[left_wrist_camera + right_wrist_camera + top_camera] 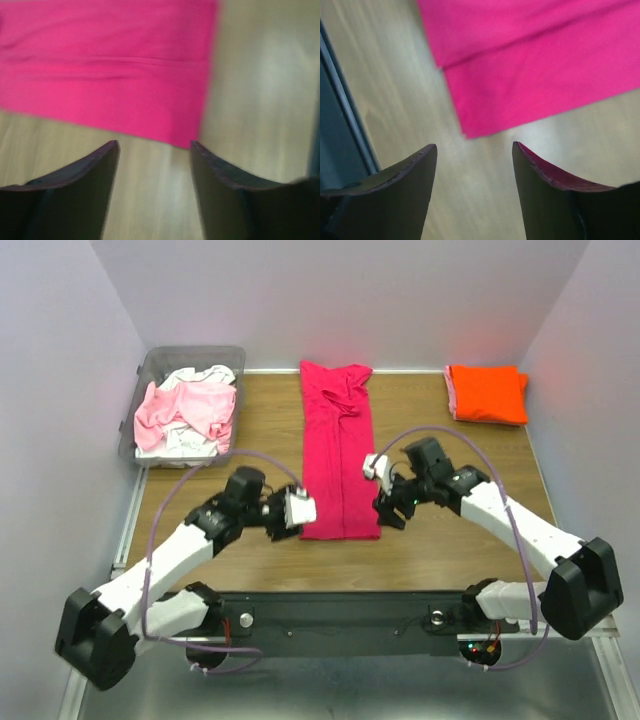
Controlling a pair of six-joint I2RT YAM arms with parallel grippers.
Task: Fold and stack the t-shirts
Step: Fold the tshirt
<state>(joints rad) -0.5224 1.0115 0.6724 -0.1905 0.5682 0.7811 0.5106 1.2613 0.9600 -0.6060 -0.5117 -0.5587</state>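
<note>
Lining up the crosswise fold, I reckon: magenta t-shirt [338,450] lies as a long strip mid desk [440,540], orange t-shirt [487,393] already folded far right. Both left fingers [75,190] and right fingers [555,195] gape wide, empty, just beside the strip's near corners. Next: pinch those corners and carry them far.

My wooden surface [250,430]
A magenta t-shirt [338,450] is lying at centre, an orange t-shirt [487,393] far right, a bin [192,352] far left.
</note>
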